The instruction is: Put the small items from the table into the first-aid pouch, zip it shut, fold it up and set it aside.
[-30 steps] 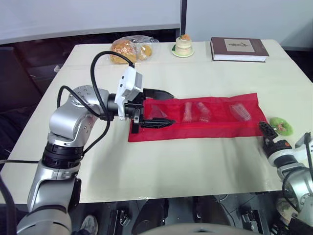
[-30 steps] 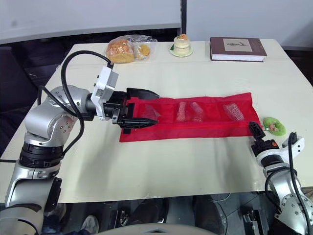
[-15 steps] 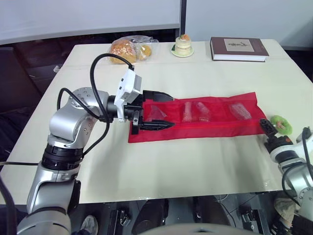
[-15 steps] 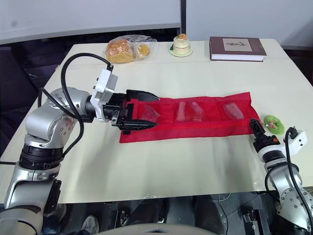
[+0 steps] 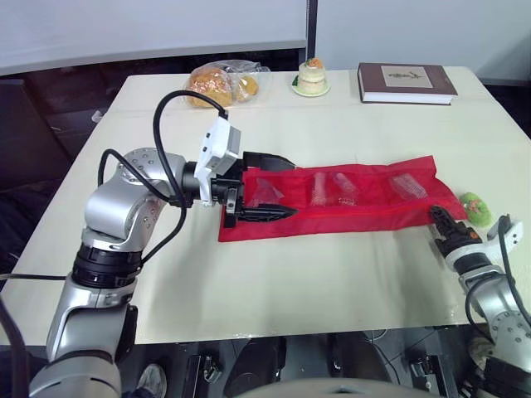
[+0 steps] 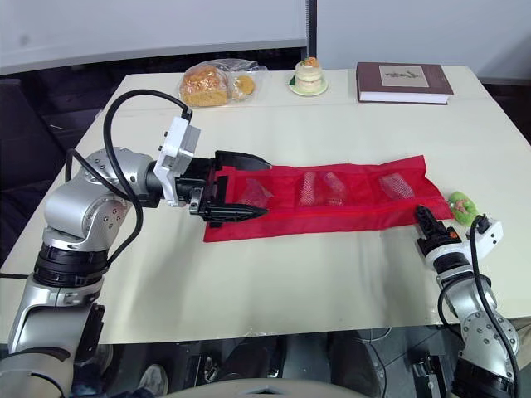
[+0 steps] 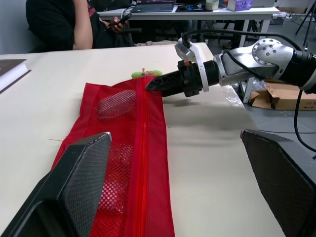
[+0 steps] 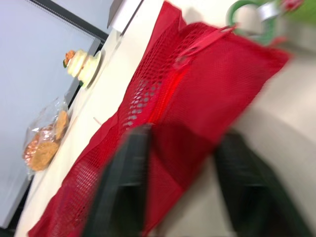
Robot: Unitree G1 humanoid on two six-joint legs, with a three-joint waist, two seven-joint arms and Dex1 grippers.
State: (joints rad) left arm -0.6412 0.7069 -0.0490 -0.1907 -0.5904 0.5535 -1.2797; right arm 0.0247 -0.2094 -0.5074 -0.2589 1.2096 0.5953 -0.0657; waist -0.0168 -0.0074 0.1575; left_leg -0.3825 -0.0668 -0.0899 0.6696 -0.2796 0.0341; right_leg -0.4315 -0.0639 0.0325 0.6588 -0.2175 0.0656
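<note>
Left gripper [image 5: 286, 188] straddles the pouch's [image 5: 357, 211] left end, fingers spread. Right gripper [image 5: 433, 213] meets its right corner (its wrist view shows the fingers apart, red mesh between). The pouch lies flat on the table [image 5: 290, 274].

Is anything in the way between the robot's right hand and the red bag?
No, nothing visible. The right gripper sits at the red pouch's end corner, and the green item lies off to the side.

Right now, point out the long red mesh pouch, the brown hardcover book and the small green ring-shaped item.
Long red mesh pouch [image 5: 357, 217]: left eye view, plain strip along the near edge.
Brown hardcover book [image 5: 405, 81]: left eye view, middle of the cover.
Small green ring-shaped item [image 6: 461, 205]: right eye view, its middle.
</note>
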